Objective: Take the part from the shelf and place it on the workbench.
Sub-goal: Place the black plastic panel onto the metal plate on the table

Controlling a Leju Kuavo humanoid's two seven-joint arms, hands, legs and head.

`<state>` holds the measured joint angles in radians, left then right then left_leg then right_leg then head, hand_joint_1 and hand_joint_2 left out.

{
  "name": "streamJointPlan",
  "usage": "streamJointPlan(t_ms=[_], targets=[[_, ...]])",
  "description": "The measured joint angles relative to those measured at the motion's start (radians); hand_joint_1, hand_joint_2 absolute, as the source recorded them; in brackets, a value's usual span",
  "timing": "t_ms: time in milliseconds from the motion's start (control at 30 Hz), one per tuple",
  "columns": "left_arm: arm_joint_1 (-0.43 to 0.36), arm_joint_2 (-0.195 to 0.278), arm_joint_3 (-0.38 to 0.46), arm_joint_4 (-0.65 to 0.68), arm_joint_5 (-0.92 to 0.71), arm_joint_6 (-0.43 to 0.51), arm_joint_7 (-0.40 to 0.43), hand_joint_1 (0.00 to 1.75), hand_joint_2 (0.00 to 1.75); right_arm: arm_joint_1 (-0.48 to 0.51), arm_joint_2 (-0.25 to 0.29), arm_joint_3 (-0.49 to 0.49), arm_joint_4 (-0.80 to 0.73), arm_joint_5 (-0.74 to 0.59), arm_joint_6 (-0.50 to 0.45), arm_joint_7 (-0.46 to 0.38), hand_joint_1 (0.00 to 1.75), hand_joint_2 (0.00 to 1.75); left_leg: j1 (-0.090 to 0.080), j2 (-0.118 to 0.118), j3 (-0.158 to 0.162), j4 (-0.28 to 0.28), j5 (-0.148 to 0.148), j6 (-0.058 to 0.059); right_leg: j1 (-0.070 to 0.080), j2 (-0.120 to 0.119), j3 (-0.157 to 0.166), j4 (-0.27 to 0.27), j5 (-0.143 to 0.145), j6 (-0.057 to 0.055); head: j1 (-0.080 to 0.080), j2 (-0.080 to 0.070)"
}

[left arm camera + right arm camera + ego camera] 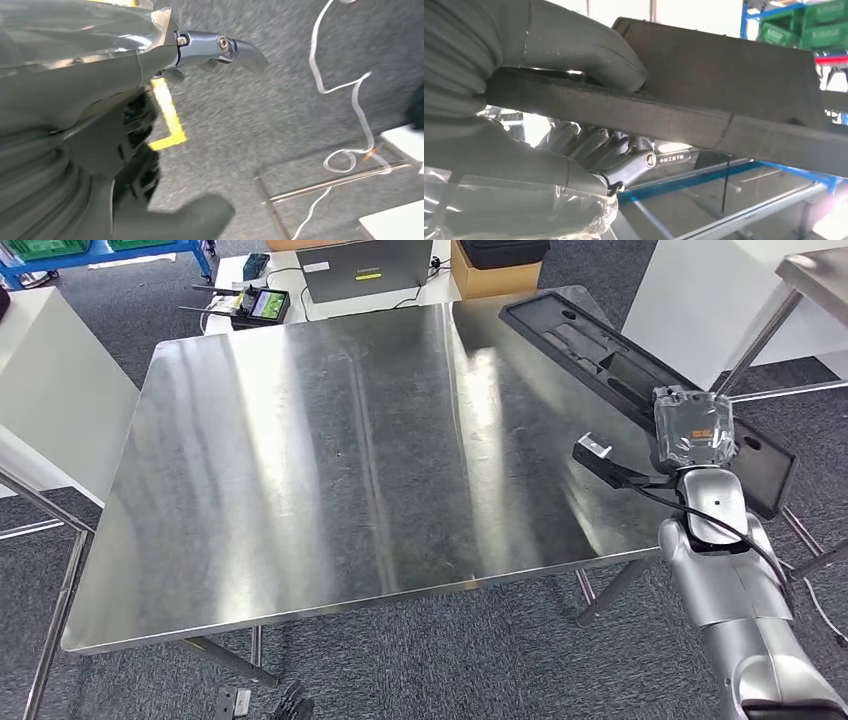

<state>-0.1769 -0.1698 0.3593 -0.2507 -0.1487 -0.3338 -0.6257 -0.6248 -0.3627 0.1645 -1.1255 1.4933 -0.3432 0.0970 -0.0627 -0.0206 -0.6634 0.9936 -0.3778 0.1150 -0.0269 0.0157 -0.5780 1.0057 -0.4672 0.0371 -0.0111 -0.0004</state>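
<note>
right hand [692, 430] fingers [624, 155] grip part [640, 370] over workbench [330, 470] | left hand [90, 150] fingers: cannot tell

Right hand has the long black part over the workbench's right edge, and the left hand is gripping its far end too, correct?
Not the left hand: the left wrist view shows it holding nothing, above carpet. The right hand alone grips the long black part over the workbench's right edge, as the head view shows.

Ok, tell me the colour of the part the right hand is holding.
Black, matte: the long part shows best in the head view.
</note>
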Motion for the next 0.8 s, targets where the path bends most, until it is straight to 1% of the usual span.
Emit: streamJointPlan(t_ms=[33, 67, 100, 133, 167, 200, 233, 267, 300, 333, 367, 400, 433, 467, 500, 533, 567, 600, 633, 700, 733, 767, 800], targets=[[-0.001, -0.001, 0.0, -0.001, 0.002, -0.001, -0.007, 0.0, 1.75, -0.008, 0.002, 0.007, 0.018, 0.021, -0.003, 0.001, 1.75, 1.75, 0.001, 0.001, 0.018, -0.022, 0.008, 0.003, 0.001, -0.001, 0.005, -0.006, 0.0, 0.001, -0.001, 0.0], [-0.004, -0.001, 0.001, -0.002, 0.004, -0.006, -0.012, 0.0, 1.75, -0.019, 0.006, 0.016, 0.04, 0.04, -0.009, 0.002, 1.75, 1.75, 0.004, 0.004, 0.036, -0.047, 0.017, 0.009, 0.003, -0.003, 0.005, -0.003, -0.003, 0.0, -0.001, 0.0], [-0.007, -0.002, 0.002, -0.003, 0.007, -0.013, -0.015, 0.0, 1.75, -0.034, 0.011, 0.028, 0.067, 0.055, -0.019, 0.006, 1.75, 1.75, 0.01, 0.006, 0.053, -0.069, 0.025, 0.015, 0.006, -0.005, -0.004, 0.017, -0.014, -0.001, -0.001, 0.0], [-0.012, -0.004, 0.002, -0.004, 0.009, -0.024, -0.018, 0.0, 1.75, -0.053, 0.018, 0.046, 0.102, 0.064, -0.03, 0.015, 1.75, 1.75, 0.015, 0.009, 0.064, -0.083, 0.03, 0.018, 0.007, -0.007, -0.028, 0.062, -0.032, -0.003, 0.0, 0.0], [-0.016, -0.006, 0.003, -0.004, 0.011, -0.036, -0.02, 0.0, 1.75, -0.074, 0.027, 0.07, 0.14, 0.069, -0.041, 0.028, 1.75, 1.75, 0.018, 0.011, 0.068, -0.087, 0.03, 0.019, 0.005, -0.008, -0.061, 0.121, -0.055, -0.003, 0.001, 0.0], [-0.019, -0.009, 0.003, -0.004, 0.01, -0.047, -0.022, 0.0, 1.75, -0.093, 0.037, 0.1, 0.178, 0.073, -0.048, 0.041, 1.75, 1.75, 0.022, 0.012, 0.068, -0.086, 0.028, 0.017, 0.002, -0.008, -0.096, 0.182, -0.074, 0.001, 0.001, 0.0], [-0.02, -0.011, 0.003, -0.004, 0.009, -0.056, -0.024, 0.0, 1.75, -0.109, 0.049, 0.134, 0.217, 0.074, -0.052, 0.053, 1.75, 1.75, 0.026, 0.013, 0.068, -0.084, 0.025, 0.012, -0.003, -0.008, -0.123, 0.224, -0.082, 0.01, 0.001, 0.0], [-0.02, -0.014, 0.001, -0.004, 0.006, -0.062, -0.026, 0.0, 1.75, -0.121, 0.062, 0.17, 0.253, 0.075, -0.053, 0.062, 1.75, 1.75, 0.033, 0.013, 0.067, -0.078, 0.021, 0.005, -0.01, -0.009, -0.131, 0.232, -0.075, 0.023, 0.001, 0.0], [-0.02, -0.015, -0.001, -0.004, 0.002, -0.066, -0.028, 0.0, 1.75, -0.13, 0.075, 0.205, 0.287, 0.075, -0.054, 0.068, 1.75, 1.75, 0.04, 0.013, 0.064, -0.068, 0.015, -0.004, -0.017, -0.011, -0.119, 0.202, -0.054, 0.041, 0.001, 0.0], [-0.022, -0.016, -0.004, -0.004, -0.003, -0.069, -0.029, 0.0, 1.75, -0.14, 0.089, 0.239, 0.319, 0.076, -0.055, 0.072, 1.75, 1.75, 0.048, 0.012, 0.058, -0.05, 0.005, -0.016, -0.028, -0.013, -0.091, 0.142, -0.024, 0.061, 0.002, 0.0], [-0.023, -0.016, -0.007, -0.004, -0.007, -0.072, -0.03, 0.0, 1.75, -0.15, 0.102, 0.271, 0.349, 0.076, -0.058, 0.074, 1.75, 1.75, 0.052, 0.009, 0.046, -0.025, -0.007, -0.031, -0.034, -0.014, -0.066, 0.09, -0.004, 0.076, 0.004, 0.0], [-0.026, -0.017, -0.009, -0.004, -0.01, -0.075, -0.03, 0.0, 1.75, -0.16, 0.115, 0.3, 0.376, 0.076, -0.062, 0.075, 1.75, 1.75, 0.055, 0.006, 0.032, 0.004, -0.02, -0.045, -0.039, -0.012, -0.047, 0.053, 0.008, 0.078, 0.006, 0.0], [-0.027, -0.017, -0.011, -0.004, -0.013, -0.079, -0.03, 0.0, 1.75, -0.168, 0.127, 0.327, 0.402, 0.076, -0.065, 0.075, 1.75, 1.75, 0.056, 0.003, 0.019, 0.027, -0.031, -0.055, -0.04, -0.01, -0.04, 0.038, 0.01, 0.072, 0.006, 0.0], [-0.028, -0.018, -0.013, -0.004, -0.015, -0.081, -0.03, 0.0, 1.75, -0.174, 0.137, 0.35, 0.425, 0.076, -0.068, 0.075, 1.75, 1.75, 0.056, 0.0, 0.008, 0.042, -0.037, -0.062, -0.036, -0.007, -0.043, 0.046, 0.004, 0.058, 0.006, 0.0], [-0.028, -0.019, -0.014, -0.004, -0.016, -0.083, -0.03, 0.0, 1.75, -0.177, 0.147, 0.371, 0.442, 0.076, -0.07, 0.075, 1.75, 1.75, 0.059, -0.001, 0.002, 0.05, -0.04, -0.065, -0.036, -0.006, -0.046, 0.05, 0.003, 0.044, 0.004, 0.0], [-0.029, -0.018, -0.016, -0.004, -0.017, -0.086, -0.028, 0.0, 1.75, -0.18, 0.158, 0.389, 0.459, 0.076, -0.071, 0.074, 1.75, 1.75, 0.062, -0.001, -0.001, 0.053, -0.042, -0.068, -0.035, -0.007, -0.047, 0.053, 0.003, 0.036, 0.002, 0.0], [-0.029, -0.018, -0.018, -0.004, -0.017, -0.088, -0.025, 0.0, 1.75, -0.185, 0.167, 0.403, 0.473, 0.076, -0.072, 0.073, 1.75, 1.75, 0.065, 0.002, -0.006, 0.063, -0.049, -0.072, -0.035, -0.006, -0.048, 0.054, 0.004, 0.03, 0.001, 0.0], [-0.03, -0.018, -0.021, -0.004, -0.017, -0.091, -0.021, 0.0, 1.75, -0.19, 0.178, 0.415, 0.487, 0.076, -0.074, 0.071, 1.75, 1.75, 0.068, 0.005, -0.017, 0.088, -0.066, -0.077, -0.036, -0.006, -0.048, 0.054, 0.005, 0.026, 0.0, 0.0], [-0.031, -0.018, -0.023, -0.004, -0.016, -0.094, -0.017, 0.0, 1.75, -0.196, 0.187, 0.426, 0.501, 0.076, -0.077, 0.069, 1.75, 1.75, 0.07, 0.009, -0.035, 0.127, -0.089, -0.083, -0.036, -0.006, -0.047, 0.053, 0.005, 0.022, 0.0, 0.0], [-0.033, -0.02, -0.027, -0.004, -0.011, -0.095, -0.008, 0.0, 1.75, -0.206, 0.208, 0.453, 0.531, 0.075, -0.084, 0.073, 1.75, 1.75, 0.075, 0.016, -0.093, 0.247, -0.144, -0.091, -0.034, -0.005, -0.046, 0.053, 0.004, 0.019, -0.001, 0.0], [-0.033, -0.02, -0.028, -0.004, -0.007, -0.094, -0.003, 0.0, 1.75, -0.209, 0.222, 0.469, 0.547, 0.075, -0.087, 0.076, 1.75, 1.75, 0.076, 0.017, -0.117, 0.293, -0.156, -0.092, -0.033, -0.005, -0.046, 0.053, 0.004, 0.018, -0.001, 0.0], [-0.034, -0.021, -0.028, -0.004, -0.004, -0.094, 0.001, 0.0, 1.75, -0.21, 0.235, 0.486, 0.562, 0.075, -0.087, 0.081, 1.75, 1.75, 0.078, 0.018, -0.128, 0.312, -0.154, -0.092, -0.032, -0.003, -0.045, 0.053, 0.003, 0.017, -0.001, 0.0], [-0.034, -0.022, -0.028, -0.004, -0.002, -0.093, 0.005, 0.0, 1.75, -0.21, 0.248, 0.5, 0.575, 0.075, -0.087, 0.085, 1.75, 1.75, 0.079, 0.018, -0.121, 0.293, -0.133, -0.09, -0.032, -0.002, -0.044, 0.053, 0.002, 0.017, -0.002, 0.0]])
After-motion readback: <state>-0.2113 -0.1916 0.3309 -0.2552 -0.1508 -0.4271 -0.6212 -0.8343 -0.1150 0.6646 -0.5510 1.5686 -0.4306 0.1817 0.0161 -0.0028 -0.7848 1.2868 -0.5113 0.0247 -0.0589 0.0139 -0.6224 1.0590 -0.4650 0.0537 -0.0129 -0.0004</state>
